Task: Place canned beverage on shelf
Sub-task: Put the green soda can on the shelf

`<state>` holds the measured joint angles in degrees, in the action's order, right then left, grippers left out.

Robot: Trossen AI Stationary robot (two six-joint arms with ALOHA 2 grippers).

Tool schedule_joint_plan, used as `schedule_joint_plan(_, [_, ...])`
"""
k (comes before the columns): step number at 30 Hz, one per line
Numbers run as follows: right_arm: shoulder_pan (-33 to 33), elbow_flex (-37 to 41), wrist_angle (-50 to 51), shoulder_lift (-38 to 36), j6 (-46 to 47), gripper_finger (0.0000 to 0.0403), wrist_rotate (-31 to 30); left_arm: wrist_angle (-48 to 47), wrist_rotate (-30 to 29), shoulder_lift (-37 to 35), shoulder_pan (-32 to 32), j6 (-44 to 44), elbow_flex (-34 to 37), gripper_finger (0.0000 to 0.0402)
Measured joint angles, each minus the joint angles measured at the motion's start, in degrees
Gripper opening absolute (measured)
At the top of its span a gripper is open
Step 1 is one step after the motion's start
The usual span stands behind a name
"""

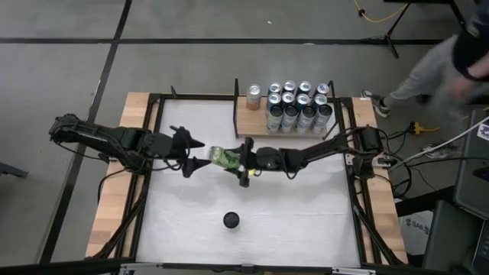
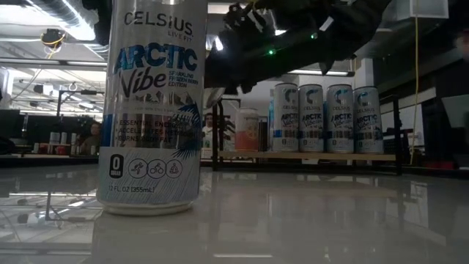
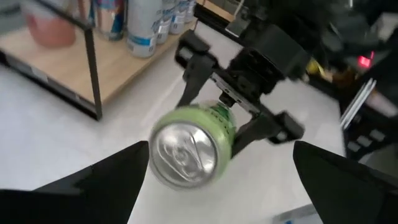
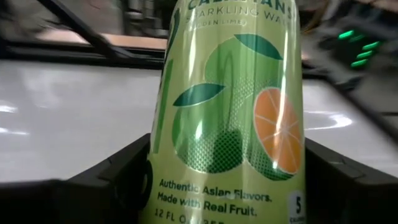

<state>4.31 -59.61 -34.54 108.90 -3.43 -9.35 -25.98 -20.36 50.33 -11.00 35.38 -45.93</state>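
The green aluminium can (image 1: 223,157) printed with lime leaves and an orange slice hangs above the white tabletop (image 1: 306,214), in front of the light-brown wooden shelf (image 1: 256,122) with thin black uprights. The right gripper (image 1: 238,160) is closed on its body, one finger on each side. The can lies roughly level, its long axis running across the table, its silver pull-tab top facing the left gripper (image 1: 195,155), which waits just beside it with fingers spread wide, holding nothing. Its label reads "SPARKLING WA…", "Authentic Asian Flavors. Made with Real Fruit."

On the shelf stand a cluster of white-and-blue cans (image 1: 299,105), with a single pink can (image 1: 253,97) at the shelf's left end. Well in front of the shelf, a lone white-and-blue can (image 2: 154,103) stands upright, marked "CELSIUS ARCTIC Vibe". A person (image 1: 447,65) passes beyond the shelf's right end.
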Motion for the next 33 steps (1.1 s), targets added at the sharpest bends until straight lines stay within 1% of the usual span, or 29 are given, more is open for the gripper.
schedule_joint_plan(4, [2.51,0.00,-0.44,0.00,-5.87,0.0300,-8.48,0.02,-0.43,0.00,0.00,7.35,0.00,0.0389])
schedule_joint_plan(7, [3.96,0.00,-1.52,0.00,-10.14,0.0300,-11.46,0.06,-1.24,0.00,0.00,9.54,0.00,0.0389])
schedule_joint_plan(12, [5.68,0.00,-3.49,-0.04,-15.22,0.0300,-12.09,2.55,-1.42,0.82,0.00,9.55,0.00,0.0389])
schedule_joint_plan(16, [6.34,0.00,-5.16,-0.08,-16.18,0.0301,-12.00,3.65,-1.43,1.88,0.00,9.67,0.00,0.0389])
schedule_joint_plan(18, [6.54,0.00,-5.72,-0.09,-16.55,0.0301,-12.93,3.75,-1.35,2.54,0.00,9.89,0.00,0.0389])
schedule_joint_plan(23, [6.54,0.00,-5.99,-0.11,-16.60,0.0301,-13.82,4.02,-0.88,4.91,-0.06,12.15,0.00,0.0389])
schedule_joint_plan(29, [6.54,0.00,-6.15,-0.11,-16.62,0.0301,-14.25,7.34,1.78,8.52,-0.04,12.25,0.00,0.0389])
schedule_joint_plan(33, [6.54,0.00,-6.14,-0.11,-16.62,0.0301,-14.25,8.20,2.03,10.58,-0.05,12.56,0.00,0.0389])
